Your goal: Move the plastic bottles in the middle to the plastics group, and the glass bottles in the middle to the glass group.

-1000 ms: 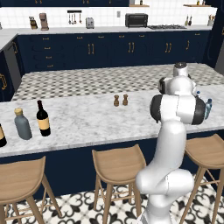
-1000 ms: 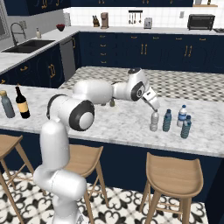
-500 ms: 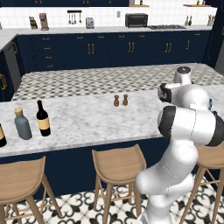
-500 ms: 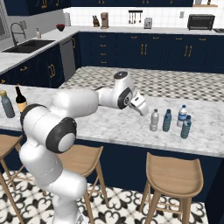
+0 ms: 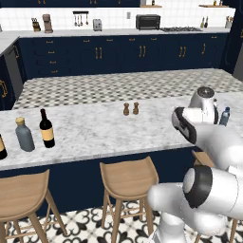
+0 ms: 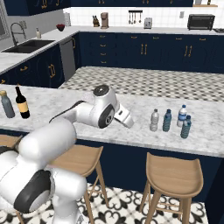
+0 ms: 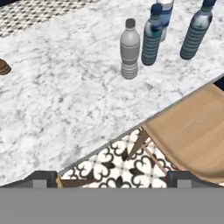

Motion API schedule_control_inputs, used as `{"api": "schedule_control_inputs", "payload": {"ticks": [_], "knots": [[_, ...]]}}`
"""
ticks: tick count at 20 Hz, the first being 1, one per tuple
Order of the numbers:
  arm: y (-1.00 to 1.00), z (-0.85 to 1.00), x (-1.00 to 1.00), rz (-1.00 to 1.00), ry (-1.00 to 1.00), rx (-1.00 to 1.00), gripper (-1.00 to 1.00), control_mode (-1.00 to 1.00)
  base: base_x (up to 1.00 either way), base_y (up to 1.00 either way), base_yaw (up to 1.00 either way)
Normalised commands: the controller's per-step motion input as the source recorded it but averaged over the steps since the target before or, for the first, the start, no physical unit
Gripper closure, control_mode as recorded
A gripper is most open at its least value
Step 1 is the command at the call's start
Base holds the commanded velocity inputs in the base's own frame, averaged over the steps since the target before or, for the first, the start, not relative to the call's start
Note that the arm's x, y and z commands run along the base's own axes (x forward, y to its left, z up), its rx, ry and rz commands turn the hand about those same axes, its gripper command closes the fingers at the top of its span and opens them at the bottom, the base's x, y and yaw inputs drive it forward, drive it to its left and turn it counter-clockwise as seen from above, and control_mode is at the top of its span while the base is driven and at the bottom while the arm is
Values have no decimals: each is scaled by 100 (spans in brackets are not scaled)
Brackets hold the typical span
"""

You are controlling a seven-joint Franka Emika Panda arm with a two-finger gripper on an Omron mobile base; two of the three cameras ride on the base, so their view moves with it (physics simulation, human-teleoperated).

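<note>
Several small plastic bottles stand together at the right of the marble counter point(image 6: 87, 127): a clear greyish one point(image 6: 154, 120) point(image 7: 130, 50), a teal one point(image 6: 167, 120) point(image 7: 152, 37), a clear blue-labelled one point(image 6: 182, 116) point(image 7: 164, 11) and another teal one point(image 6: 187, 127) point(image 7: 194, 30). At the far left a tall black wine bottle point(image 5: 46, 128) point(image 6: 22, 103) stands next to a squat grey tan-capped bottle point(image 5: 23, 134) point(image 6: 6, 104); another dark bottle point(image 5: 1, 147) is at the frame's edge. My gripper point(image 6: 130, 123) point(image 7: 113, 180) is open and holds nothing, over the counter's front edge, left of the plastic bottles.
Two small brown shakers point(image 5: 126, 109) point(image 5: 135, 108) stand mid-counter; one point(image 7: 3, 67) shows at the hand view's left edge. Wooden stools point(image 6: 175, 175) point(image 5: 126, 178) line the counter's front; one point(image 7: 192, 131) lies to the right of the hand.
My open hand has drawn back from the plastic bottles, leftward and toward the counter's front edge, while the arm folded lower. The bottles have stayed put.
</note>
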Motion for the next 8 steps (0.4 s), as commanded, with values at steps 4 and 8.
{"api": "schedule_control_inputs", "payload": {"ticks": [4,8], "knots": [[62,0,-100,27,0,0,-100,-100,0,0,0],[65,0,-93,27,0,0,-100,-100,0,0,0]]}}
